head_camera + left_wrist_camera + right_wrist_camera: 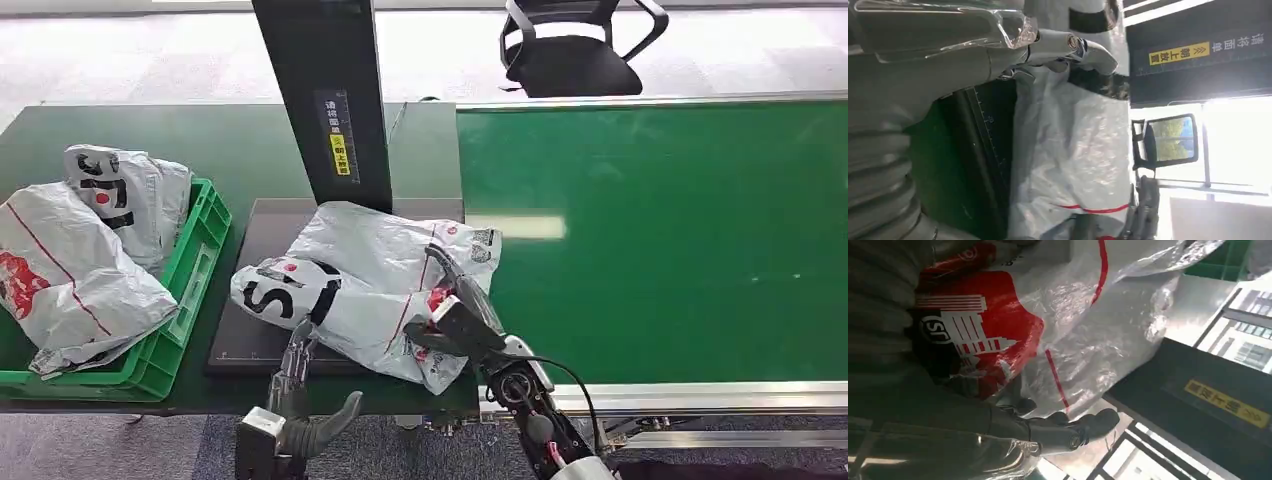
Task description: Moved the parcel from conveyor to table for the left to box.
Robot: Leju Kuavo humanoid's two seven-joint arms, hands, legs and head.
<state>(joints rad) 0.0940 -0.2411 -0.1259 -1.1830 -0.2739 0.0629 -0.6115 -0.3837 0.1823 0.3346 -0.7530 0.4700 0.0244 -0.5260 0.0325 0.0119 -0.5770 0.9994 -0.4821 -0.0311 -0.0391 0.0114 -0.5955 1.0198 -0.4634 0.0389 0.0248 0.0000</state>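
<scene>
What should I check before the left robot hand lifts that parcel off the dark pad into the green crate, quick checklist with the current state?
1. Parcel off the conveyor and on the dark pad: ok.
2. Left robot hand at the parcel's near edge: ok.
3. Left robot hand has a firm hold: not ok, it is open.
4. Right robot hand released and clear: not ok, it is against the parcel's right side.
5. Room in the green crate: not ok, two bags already overfill it.

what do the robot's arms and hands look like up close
Left robot hand: grey, with segmented fingers and a thick grey thumb. Right robot hand: dark, on a silver arm with a black cable looping beside the wrist. Both wrist views show grey ribbed covers and clear plastic wrap.
</scene>
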